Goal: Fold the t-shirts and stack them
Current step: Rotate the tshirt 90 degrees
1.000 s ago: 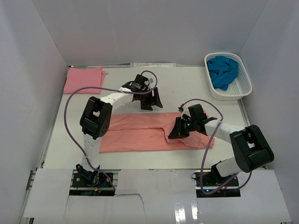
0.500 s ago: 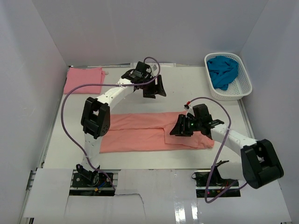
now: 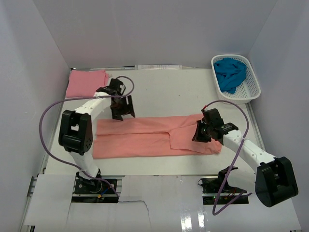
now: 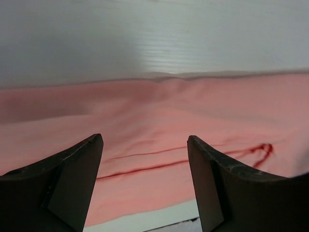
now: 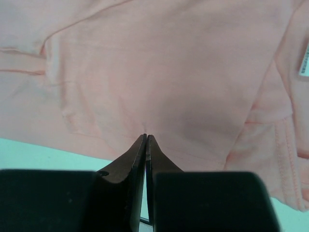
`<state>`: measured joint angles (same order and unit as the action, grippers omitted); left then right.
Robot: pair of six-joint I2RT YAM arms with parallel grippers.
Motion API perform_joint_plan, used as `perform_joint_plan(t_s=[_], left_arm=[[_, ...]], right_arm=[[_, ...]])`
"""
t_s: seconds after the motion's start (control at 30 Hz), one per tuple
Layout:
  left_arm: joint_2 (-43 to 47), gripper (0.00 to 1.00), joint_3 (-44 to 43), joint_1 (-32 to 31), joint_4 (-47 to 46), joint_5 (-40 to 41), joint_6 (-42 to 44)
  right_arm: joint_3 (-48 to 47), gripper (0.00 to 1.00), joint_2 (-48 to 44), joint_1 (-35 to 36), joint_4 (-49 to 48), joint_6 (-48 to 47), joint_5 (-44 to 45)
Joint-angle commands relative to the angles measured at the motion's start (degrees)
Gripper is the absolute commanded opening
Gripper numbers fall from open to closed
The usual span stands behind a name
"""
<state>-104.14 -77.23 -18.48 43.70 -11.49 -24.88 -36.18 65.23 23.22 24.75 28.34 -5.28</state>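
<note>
The salmon shirt [image 3: 140, 137] lies flat across the middle of the table [image 3: 169, 92] as a long band folded lengthwise, running left to right, with one layer's edge showing as a step near its middle. In the right wrist view a small white label [image 5: 303, 60] sits at the cloth's right edge. The pink shirt [image 3: 87, 83] lies folded in the far left corner, well apart from the salmon one. The teal shirt [image 3: 231, 73] is bunched in the white basket [image 3: 253, 87] at the far right.

The left gripper [image 3: 123, 112] hangs over the far edge of the salmon shirt near its left end, jaws spread wide, nothing between them; its wrist view shows both fingers above the cloth with bare table beyond. The right gripper [image 3: 198, 137] is on the right part of the salmon shirt, jaws pressed together with the tips at the cloth; whether a fold is caught between them I cannot tell
</note>
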Motion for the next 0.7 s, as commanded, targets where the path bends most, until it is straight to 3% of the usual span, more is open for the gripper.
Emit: perform_joint_plan(t_s=[0.0, 0.17, 0.3, 0.67], left_arm=[[8.4, 0.81, 3.7, 4.6, 0.3, 7.6, 2.9], [10.9, 0.8, 6.1, 8.0, 0.3, 16.2, 3.1], [7.2, 0.81, 5.1, 9.5, 0.1, 15.9, 1.9], [-1.9, 0.8, 2.3, 10.0, -0.9, 17.4, 1.5]], right_arm=[[-0.2, 0.08, -1.0, 0.0, 4.0, -1.6, 4.1], [1.6, 0.08, 0.8, 0.2, 4.8, -0.9, 4.7], [1.2, 0.08, 3.2, 0.2, 8.0, 0.7, 9.9], [0.1, 0.08, 6.7, 0.2, 9.6, 2.7, 14.1]])
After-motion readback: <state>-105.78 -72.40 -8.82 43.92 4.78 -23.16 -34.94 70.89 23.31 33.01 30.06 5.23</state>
